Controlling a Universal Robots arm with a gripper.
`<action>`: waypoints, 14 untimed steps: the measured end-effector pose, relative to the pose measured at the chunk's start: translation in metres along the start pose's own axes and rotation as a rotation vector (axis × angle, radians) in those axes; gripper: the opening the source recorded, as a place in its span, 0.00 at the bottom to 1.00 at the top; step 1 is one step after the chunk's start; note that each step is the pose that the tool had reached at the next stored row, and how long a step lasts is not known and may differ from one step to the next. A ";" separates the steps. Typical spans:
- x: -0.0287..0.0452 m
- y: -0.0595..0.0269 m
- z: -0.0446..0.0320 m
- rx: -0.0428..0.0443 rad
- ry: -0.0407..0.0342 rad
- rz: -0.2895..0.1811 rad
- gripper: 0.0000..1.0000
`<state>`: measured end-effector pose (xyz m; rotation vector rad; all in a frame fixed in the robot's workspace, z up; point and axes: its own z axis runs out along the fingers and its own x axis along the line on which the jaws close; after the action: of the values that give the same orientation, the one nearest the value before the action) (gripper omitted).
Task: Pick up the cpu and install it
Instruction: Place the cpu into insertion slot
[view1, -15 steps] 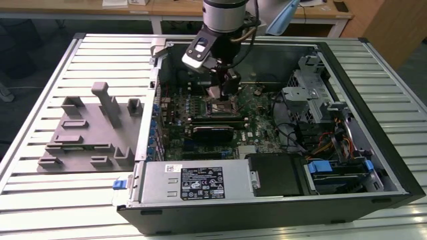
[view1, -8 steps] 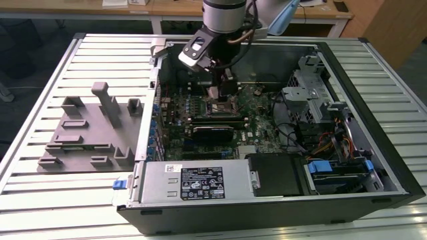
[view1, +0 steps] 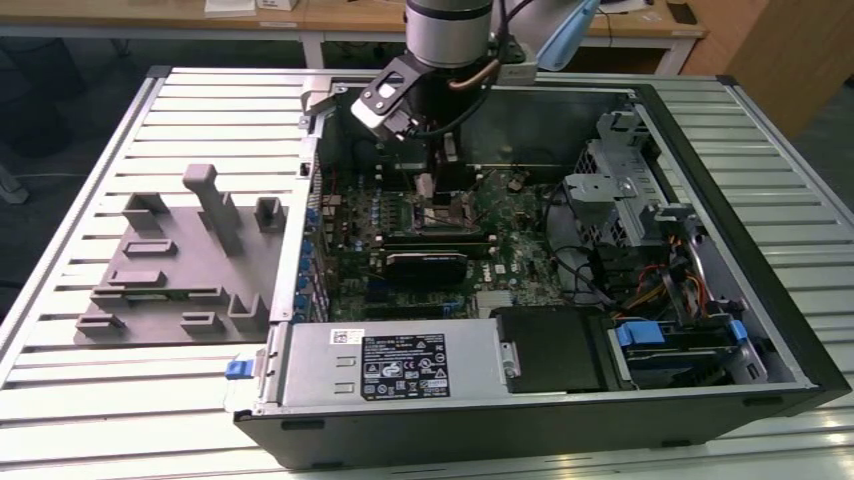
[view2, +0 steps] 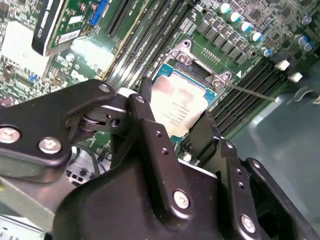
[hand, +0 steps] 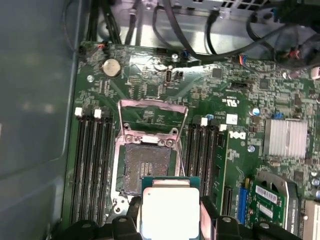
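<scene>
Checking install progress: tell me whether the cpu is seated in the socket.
No; the first wrist view shows the socket bare, the cpu between the fingers.

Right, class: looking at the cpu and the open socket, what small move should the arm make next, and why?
Probably a short shift to centre the cpu over the socket before lowering. The tool is shut on it, the socket's frame is flipped open, and in the first wrist view the cpu covers just one socket edge.
</scene>
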<state>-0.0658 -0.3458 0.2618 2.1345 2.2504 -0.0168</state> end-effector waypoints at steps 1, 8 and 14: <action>0.0001 0.0000 0.0003 0.0001 0.0000 0.004 0.55; 0.0042 0.0002 0.0014 0.0002 0.0000 0.004 0.55; 0.0103 0.0008 0.0024 0.0002 -0.0001 0.004 0.55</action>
<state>-0.0655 -0.3355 0.2591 2.1396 2.2456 -0.0170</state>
